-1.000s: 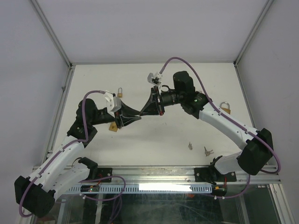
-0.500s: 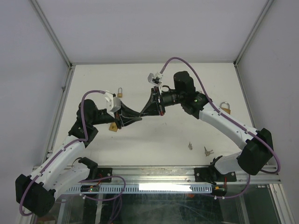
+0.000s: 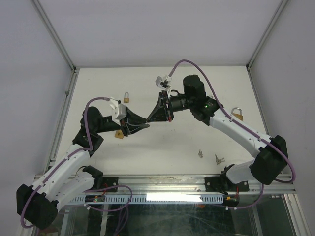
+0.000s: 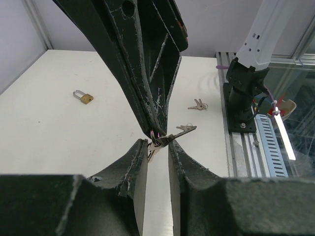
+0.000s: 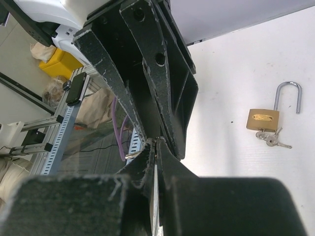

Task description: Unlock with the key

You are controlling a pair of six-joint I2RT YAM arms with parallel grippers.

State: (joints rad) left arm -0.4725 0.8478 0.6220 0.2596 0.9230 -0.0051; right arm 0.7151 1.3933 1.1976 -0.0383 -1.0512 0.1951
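Both grippers meet tip to tip above the middle of the table. My right gripper (image 3: pixel 153 117) is shut on the ring of a small silver key (image 4: pixel 180 131). The key's blade sticks out sideways from the right gripper's tips and also shows as a silver sliver of the key (image 5: pixel 130 156) in the right wrist view. My left gripper (image 4: pixel 157 143) has a narrow gap between its jaws. Its fingertips (image 4: pixel 141 145) flank the key ring, and the key lies just beyond the pads. A brass padlock (image 5: pixel 263 119) with keys hanging from it lies on the table.
Small brass padlocks lie at the back left (image 3: pixel 126 98), the right (image 3: pixel 237 114) and under the left arm (image 3: pixel 118 133). Loose keys (image 3: pixel 219 158) and a single key (image 3: pixel 200 154) lie near the front. The right arm's base (image 4: pixel 246 93) stands by the metal rail.
Almost nothing has moved. The left arm has shifted slightly and both grippers stay tip to tip around the key.
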